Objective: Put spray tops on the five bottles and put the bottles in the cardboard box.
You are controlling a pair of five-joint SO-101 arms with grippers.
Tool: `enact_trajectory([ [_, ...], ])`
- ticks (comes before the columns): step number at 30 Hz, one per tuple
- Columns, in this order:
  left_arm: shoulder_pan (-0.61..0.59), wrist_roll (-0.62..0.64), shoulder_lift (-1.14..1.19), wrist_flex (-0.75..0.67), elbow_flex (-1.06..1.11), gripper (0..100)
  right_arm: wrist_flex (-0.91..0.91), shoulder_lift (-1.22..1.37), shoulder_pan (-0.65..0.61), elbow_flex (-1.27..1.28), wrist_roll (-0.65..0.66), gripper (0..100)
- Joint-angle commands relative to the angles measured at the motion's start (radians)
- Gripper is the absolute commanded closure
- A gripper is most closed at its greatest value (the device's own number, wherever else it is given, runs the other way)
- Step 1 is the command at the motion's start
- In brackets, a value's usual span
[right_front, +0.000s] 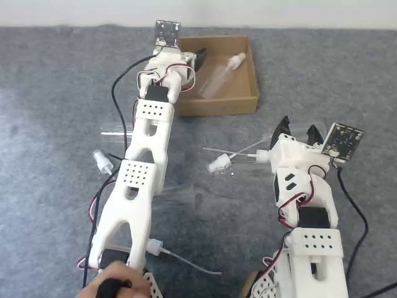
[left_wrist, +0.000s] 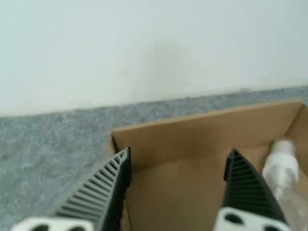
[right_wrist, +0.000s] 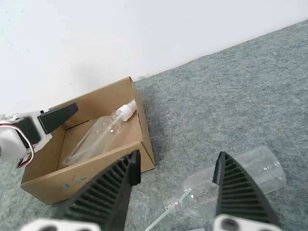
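Grey carpet surface (right_front: 56,81), white wall (left_wrist: 144,48), left end effector (left_wrist: 177,156) spread over cardboard box (left_wrist: 202,127), right end effector (right_wrist: 177,159) spread

Bright, even light, just soft faint shadows on the grey mat (right_front: 56,93). White wall (left_wrist: 144,48) looks kinda blown out, w/ small glints on the clear bottle (right_wrist: 260,168).

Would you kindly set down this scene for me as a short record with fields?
Box: open brown cardboard box, holding one clear plastic bottle with white spray top
Left gripper: open, empty, over the box
Right gripper: open, empty, above an uncapped clear bottle lying on the grey carpet
Loose tops: at least three white spray tops on the carpet
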Motion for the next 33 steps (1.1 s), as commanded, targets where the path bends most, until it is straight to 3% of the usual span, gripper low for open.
enact_trajectory([
  [1, -0.003, 0.018, -0.132, 0.080, -0.051, 71, -0.018, -0.021, -0.004, -0.014, -0.003, 77.5],
  [9, -0.005, 0.012, -0.269, 0.279, -0.050, 71, -0.016, -0.021, -0.004, -0.014, 0.041, 77.5],
  [14, 0.028, -0.092, -0.316, 0.385, -0.050, 71, -0.016, -0.021, -0.004, -0.014, 0.044, 77.5],
  [25, 0.071, -0.264, -0.327, 0.471, -0.050, 71, -0.016, -0.021, -0.002, -0.014, 0.044, 77.5],
  [33, 0.086, -0.310, -0.327, 0.514, -0.050, 71, -0.016, -0.021, -0.002, -0.014, 0.044, 77.5],
])
